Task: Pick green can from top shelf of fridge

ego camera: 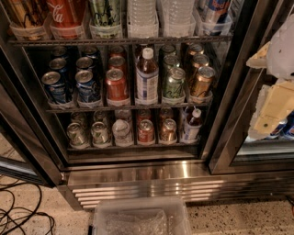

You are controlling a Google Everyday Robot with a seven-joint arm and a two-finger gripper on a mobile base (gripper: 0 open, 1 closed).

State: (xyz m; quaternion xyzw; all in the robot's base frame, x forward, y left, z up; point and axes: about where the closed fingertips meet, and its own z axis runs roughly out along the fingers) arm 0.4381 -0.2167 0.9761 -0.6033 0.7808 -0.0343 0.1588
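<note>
The fridge (138,172) stands open in front of me, with a dark and steel frame. Its top shelf (119,41) runs along the upper edge of the view, fronted by clear trays. The green can (105,13) stands on it, third from the left, pale green and white with black script; its top is cut off by the frame edge. A red Coca-Cola can (66,13) is to its left and clear water bottles (143,13) to its right. My gripper (272,104), cream and white, hangs at the right edge, outside the fridge, well right of and below the green can.
Two lower racks hold short cans, a darker green can (174,82) and a bottle (147,75). A clear plastic bin (142,216) sits on the floor in front of the ribbed grille (151,189). Black cables (20,212) lie at the left. A neighbouring cooler (275,151) is behind my gripper.
</note>
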